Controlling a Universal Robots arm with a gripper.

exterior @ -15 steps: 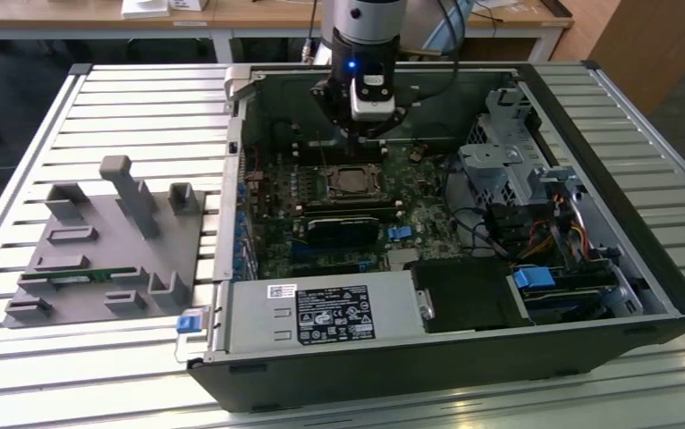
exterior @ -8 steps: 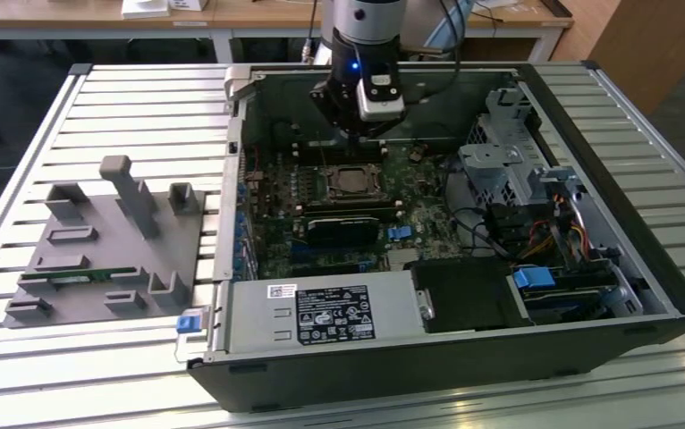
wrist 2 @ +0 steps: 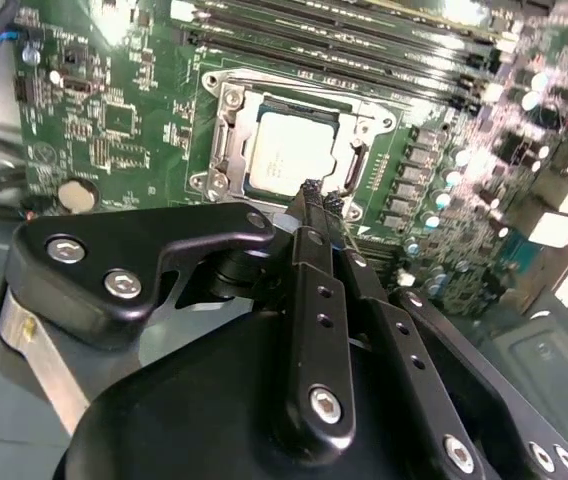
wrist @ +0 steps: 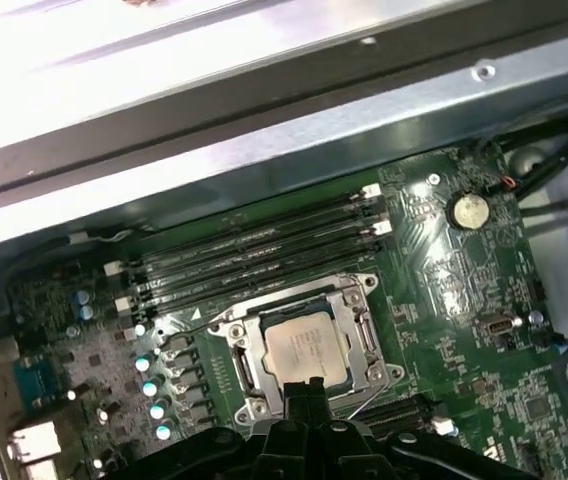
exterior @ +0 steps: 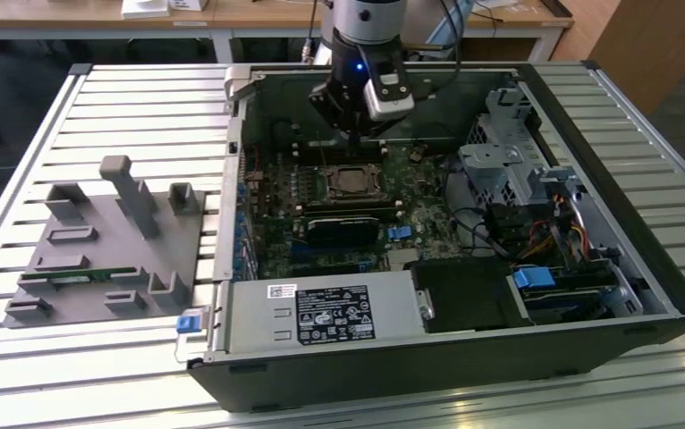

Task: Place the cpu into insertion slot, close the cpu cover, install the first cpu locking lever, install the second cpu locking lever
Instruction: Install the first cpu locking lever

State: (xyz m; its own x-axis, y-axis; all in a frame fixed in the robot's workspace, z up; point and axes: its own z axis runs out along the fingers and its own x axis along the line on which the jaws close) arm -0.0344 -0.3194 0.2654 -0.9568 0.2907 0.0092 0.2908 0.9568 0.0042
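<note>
My claw [wrist 2: 310, 192] was pinched shut on nothing, tips together, close over one edge of the slot [wrist 2: 350, 172]. The cpu [wrist 2: 289, 150] lay flat in the slot, and the cover [wrist 2: 226, 128] looked to be down around it. I could not tell whether either lever was latched. My worry was the tips. A push from there could land on the cpu or the cover instead of a lever, then skid onto the board [wrist 2: 114, 120] and scrape the small parts beside the slot. If the cover was not fully seated, that pressure could also shift the cpu and bend the contacts beneath it.
</note>
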